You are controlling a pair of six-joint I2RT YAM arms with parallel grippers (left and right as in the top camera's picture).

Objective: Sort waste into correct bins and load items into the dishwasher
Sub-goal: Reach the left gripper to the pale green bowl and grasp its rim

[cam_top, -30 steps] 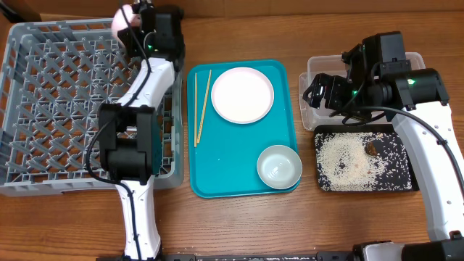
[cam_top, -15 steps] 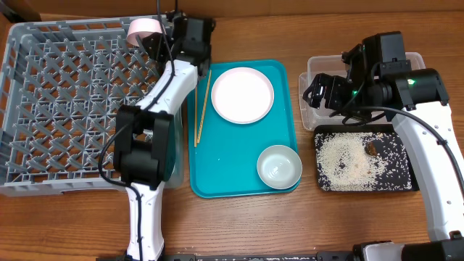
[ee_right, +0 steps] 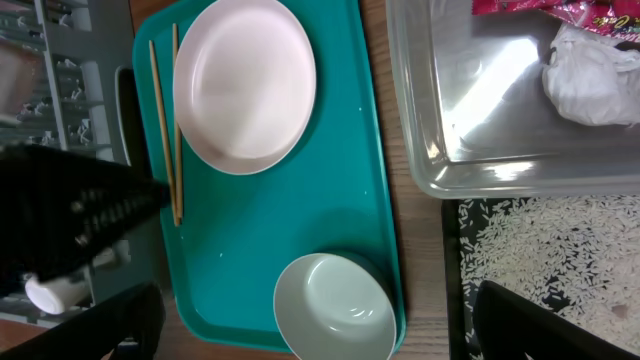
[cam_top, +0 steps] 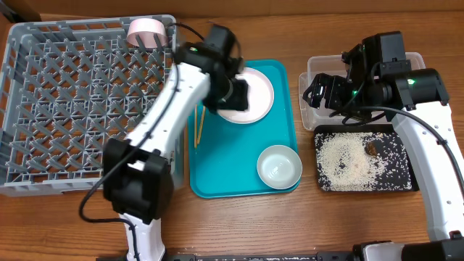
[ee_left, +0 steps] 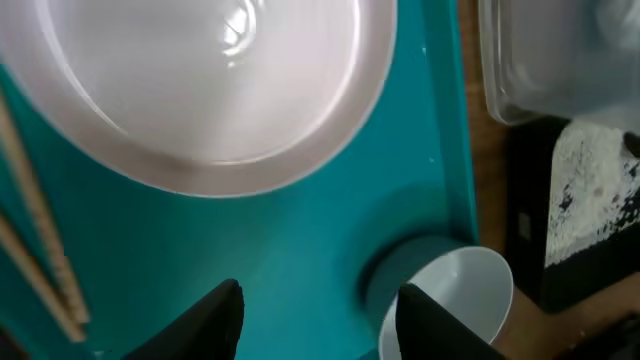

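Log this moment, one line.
left gripper: open, empty, over teal tray | right gripper: open, empty, by clear tub | pink cup: in dish rack

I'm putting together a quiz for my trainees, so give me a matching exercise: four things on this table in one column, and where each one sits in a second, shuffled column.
Things
1. round pale pink plate
2. crumpled white tissue
3. loose whitish rice grains
4. small pale pink cup

Places
A. flat black rectangular tray
B. large grey plastic dish rack
C. teal serving tray
D. clear rectangular plastic tub

Pairs: 1-C, 2-D, 3-A, 4-B.
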